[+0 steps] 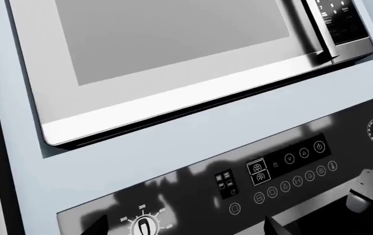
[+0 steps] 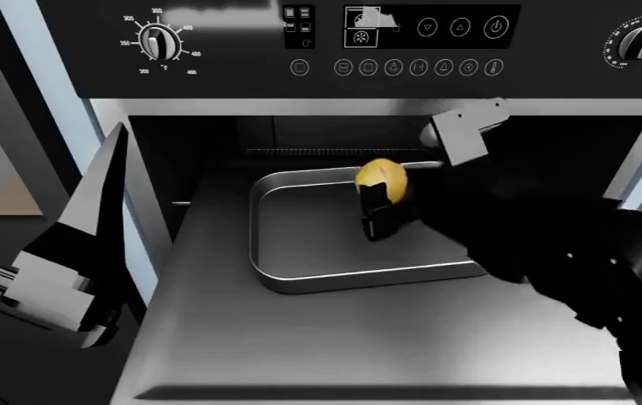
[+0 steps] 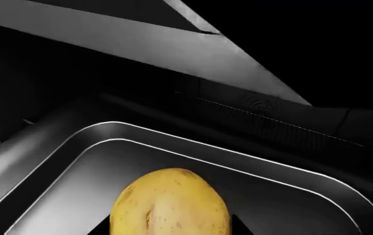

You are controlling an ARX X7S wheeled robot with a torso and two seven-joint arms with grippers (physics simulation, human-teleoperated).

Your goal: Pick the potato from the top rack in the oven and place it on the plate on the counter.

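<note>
Right gripper (image 2: 380,198) was clenched on small oval yellow-tan potato (image 2: 384,179), centre frame above shiny grey metal baking tray (image 2: 298,274). We judged pickup done; plate unseen, transfer & placing left.

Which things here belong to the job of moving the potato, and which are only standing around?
Job:
potato
oven
right claw, at the potato

Standing around:
baking tray
microwave
temperature dial
left claw, idle beside the oven

Plate and counter: not in view.
</note>
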